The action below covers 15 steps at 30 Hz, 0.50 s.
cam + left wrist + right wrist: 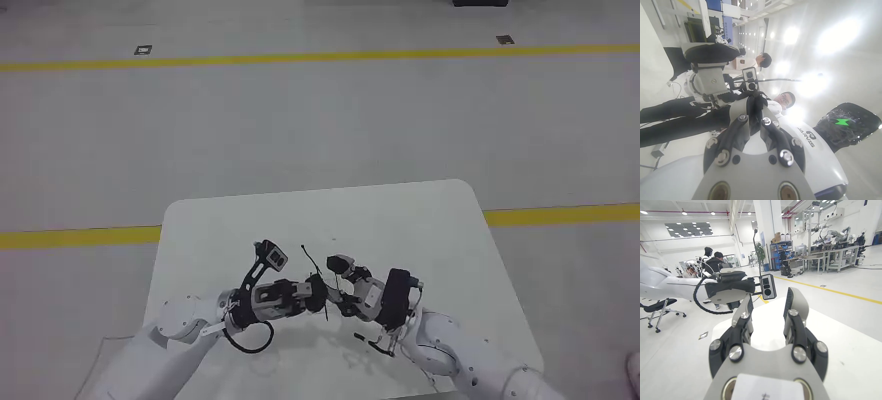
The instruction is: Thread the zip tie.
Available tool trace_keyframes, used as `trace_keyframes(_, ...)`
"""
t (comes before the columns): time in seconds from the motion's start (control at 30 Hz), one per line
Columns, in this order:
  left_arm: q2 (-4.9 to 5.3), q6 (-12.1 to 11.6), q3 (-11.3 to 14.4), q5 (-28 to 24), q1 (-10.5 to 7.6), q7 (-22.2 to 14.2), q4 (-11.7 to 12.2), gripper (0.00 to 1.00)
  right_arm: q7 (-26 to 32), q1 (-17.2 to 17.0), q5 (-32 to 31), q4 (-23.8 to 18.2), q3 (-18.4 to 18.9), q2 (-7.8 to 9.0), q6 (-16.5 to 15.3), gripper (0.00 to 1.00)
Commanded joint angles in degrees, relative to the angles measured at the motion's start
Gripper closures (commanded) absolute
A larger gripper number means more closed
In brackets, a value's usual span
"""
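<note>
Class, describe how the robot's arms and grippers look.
Left arm and right arm: white shells, black wrist wraps; a black cable loops by the left wrist. Left gripper and right gripper: grey fingers, black links, silver screws; the right's pads are black, ribbed.

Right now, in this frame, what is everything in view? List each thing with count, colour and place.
zip tie: one, black, held above the table, sticking out past the left gripper
table: one, white, under both arms
floor lines: two, yellow, on the floor beyond the table
left gripper: one, grey and black, above the table's near part, shut on the zip tie
right gripper: one, grey and black, facing the left gripper close by, open
</note>
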Motion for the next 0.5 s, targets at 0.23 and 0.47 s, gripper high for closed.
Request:
trace_keyframes(0.23, -0.24, 0.23, 0.41, 0.11, 0.09, -0.16, 0.09, 1.00, 0.01, 0.47, 0.00, 0.04, -0.10, -0.22, 0.00, 0.69)
trace_keyframes(0.47, -0.34, 0.42, 0.34, 0.17, 0.15, -0.26, 0.08, 1.00, 0.05, 0.78, -0.20, 0.20, -0.27, -0.38, 0.00, 0.74)
